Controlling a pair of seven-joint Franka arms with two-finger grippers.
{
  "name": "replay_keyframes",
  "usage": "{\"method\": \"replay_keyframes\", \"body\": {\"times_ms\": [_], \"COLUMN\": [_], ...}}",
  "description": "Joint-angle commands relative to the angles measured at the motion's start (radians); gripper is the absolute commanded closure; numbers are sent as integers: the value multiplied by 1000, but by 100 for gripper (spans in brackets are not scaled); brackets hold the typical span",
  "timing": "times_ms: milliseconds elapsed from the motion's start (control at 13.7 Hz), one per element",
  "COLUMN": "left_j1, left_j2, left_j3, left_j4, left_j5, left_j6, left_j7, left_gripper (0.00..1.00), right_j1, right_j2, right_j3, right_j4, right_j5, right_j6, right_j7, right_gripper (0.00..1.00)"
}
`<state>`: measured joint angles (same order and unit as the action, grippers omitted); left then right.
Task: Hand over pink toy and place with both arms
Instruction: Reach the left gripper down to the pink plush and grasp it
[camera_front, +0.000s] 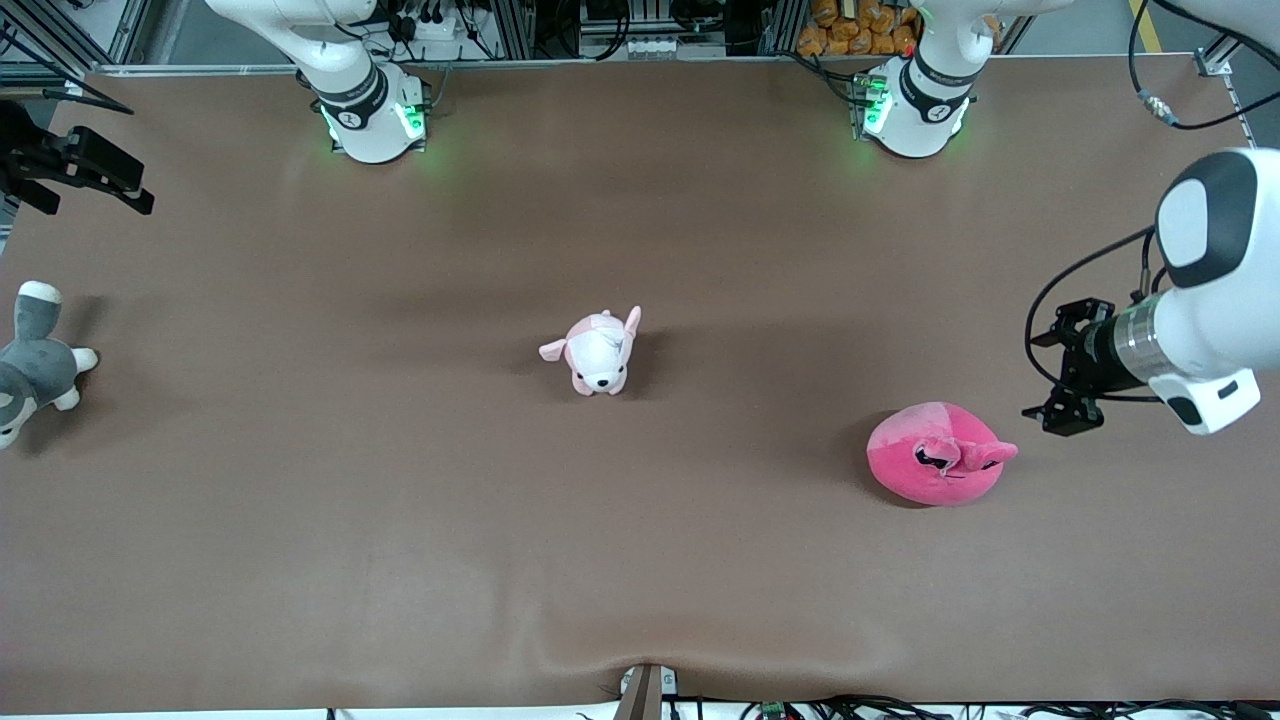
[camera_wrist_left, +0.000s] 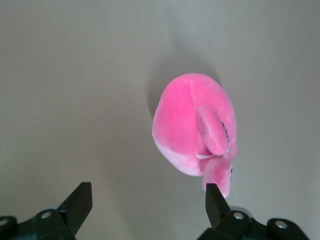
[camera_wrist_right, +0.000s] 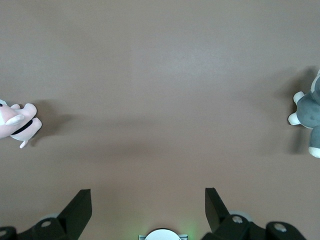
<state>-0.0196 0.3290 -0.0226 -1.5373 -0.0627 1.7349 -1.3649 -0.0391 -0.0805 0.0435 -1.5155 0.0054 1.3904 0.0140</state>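
Note:
The pink toy (camera_front: 937, 452), a round hot-pink plush with black eyes and a paler patch, lies on the brown table toward the left arm's end. It also shows in the left wrist view (camera_wrist_left: 192, 125). My left gripper (camera_front: 1042, 380) hangs open and empty in the air just beside the toy, apart from it. In the left wrist view the gripper (camera_wrist_left: 147, 195) has its jaws wide apart, and one fingertip (camera_wrist_left: 212, 195) overlaps the toy's edge. My right gripper (camera_front: 105, 175) is open and empty over the table's edge at the right arm's end; it also shows in the right wrist view (camera_wrist_right: 147, 197).
A pale pink-and-white puppy plush (camera_front: 598, 352) stands mid-table and shows in the right wrist view (camera_wrist_right: 15, 122). A grey-and-white plush animal (camera_front: 35, 365) lies at the right arm's end and also shows there (camera_wrist_right: 310, 115). The tablecloth has a ripple (camera_front: 640, 650) at the near edge.

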Motion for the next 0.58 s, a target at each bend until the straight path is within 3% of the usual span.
{"method": "replay_keyframes", "body": {"times_ms": [0,219,511], "left_j1": [46,40,35], "left_j2": [77,119,182], "left_j3": [0,1,1], "left_j4": [75,74,75], "left_j5": [-64,-95,-92], "left_j6": [9,104,184], "left_j7": [-52,-218,-289], "left_gripper": [0,0,0], "right_j1": [-16,-18,-18], "right_j2": [-1,-1,-1], "right_j3": [9,9,9], "right_j4": [5,5,5], "right_j5": [16,16,16], "right_j6": [-7,-7,-7], "right_j7": [4,4,4], "right_gripper": [0,0,0]}}
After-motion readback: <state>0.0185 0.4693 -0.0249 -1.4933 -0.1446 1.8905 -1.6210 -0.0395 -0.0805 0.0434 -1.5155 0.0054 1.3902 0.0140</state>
